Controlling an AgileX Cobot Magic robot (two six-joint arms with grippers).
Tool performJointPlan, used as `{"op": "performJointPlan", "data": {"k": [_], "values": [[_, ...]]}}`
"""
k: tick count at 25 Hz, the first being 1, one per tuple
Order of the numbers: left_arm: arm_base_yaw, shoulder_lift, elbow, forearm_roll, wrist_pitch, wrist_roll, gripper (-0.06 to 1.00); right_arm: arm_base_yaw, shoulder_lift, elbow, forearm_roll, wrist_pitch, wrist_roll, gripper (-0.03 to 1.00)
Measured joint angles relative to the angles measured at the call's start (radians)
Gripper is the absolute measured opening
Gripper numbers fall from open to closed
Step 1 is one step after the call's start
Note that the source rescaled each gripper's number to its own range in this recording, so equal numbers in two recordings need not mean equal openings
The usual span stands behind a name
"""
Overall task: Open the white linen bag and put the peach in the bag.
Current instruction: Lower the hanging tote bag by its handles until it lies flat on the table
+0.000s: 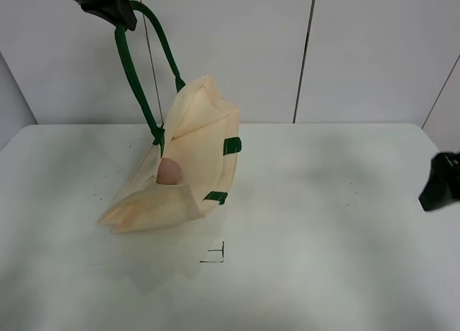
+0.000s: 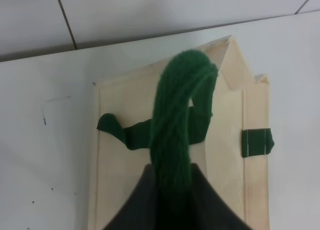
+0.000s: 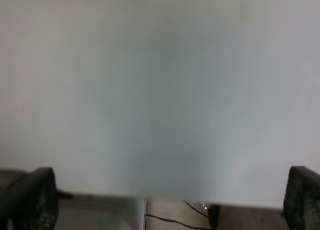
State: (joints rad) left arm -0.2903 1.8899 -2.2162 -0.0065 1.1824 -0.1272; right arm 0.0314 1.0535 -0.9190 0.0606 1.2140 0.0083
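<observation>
A small black corner mark sits on the near part of the table. Just beyond it the white linen bag slumps, its near-left end on the table, its long axis rising toward the far side, mouth facing up and left. The peach shows inside that mouth. The left gripper, high at far left, is clamped on the green strap. The right gripper is moving fast at the right edge, fingers spread, empty. The placing looks done; next, I judge, lower the strap gently so the peach does not roll out.
</observation>
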Motion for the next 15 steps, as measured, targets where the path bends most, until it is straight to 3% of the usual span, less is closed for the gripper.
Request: {"op": "performJointPlan", "data": {"k": [8, 15], "values": [[0.0, 0.0, 0.0, 0.0, 0.0, 0.0, 0.0, 0.0, -0.558, 0.35, -0.004, -0.121, -0.055, 1.0], [0.0, 0.0, 0.0, 0.0, 0.0, 0.0, 0.0, 0.0, -0.842, 0.421, -0.004, -0.178, -0.064, 1.0]]}}
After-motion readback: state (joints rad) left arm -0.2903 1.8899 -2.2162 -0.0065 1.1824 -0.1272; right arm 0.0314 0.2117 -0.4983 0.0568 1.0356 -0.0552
